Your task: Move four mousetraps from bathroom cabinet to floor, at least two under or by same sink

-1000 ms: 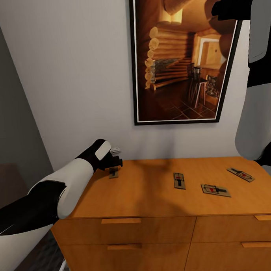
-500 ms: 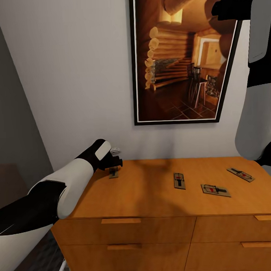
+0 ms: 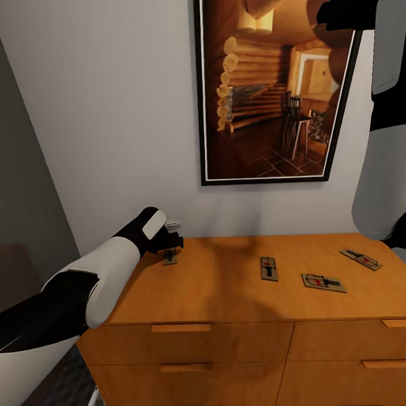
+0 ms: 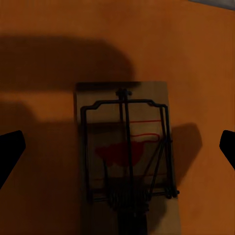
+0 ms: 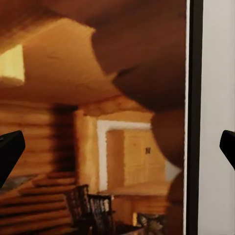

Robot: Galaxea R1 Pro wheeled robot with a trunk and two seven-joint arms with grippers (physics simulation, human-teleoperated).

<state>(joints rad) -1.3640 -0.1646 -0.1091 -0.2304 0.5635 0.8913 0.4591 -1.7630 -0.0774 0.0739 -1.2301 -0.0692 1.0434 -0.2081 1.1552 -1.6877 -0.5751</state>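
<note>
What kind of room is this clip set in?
Probably a furnished room at home, though nothing here marks it as a bathroom. A low wooden cabinet with drawers stands against a plain wall, under a framed log-cabin picture, with mousetraps lying on top.

Cabinet (image 3: 230, 290) plain orange-brown wood. Mousetraps tan, dark wire, red dab: one (image 3: 268, 268), next (image 3: 323, 282), far one (image 3: 361, 259). Picture (image 3: 269, 88) golden log-cabin scene, black frame. Wall (image 3: 104, 113) plain white. Left arm (image 3: 105, 272) white and black.
</note>
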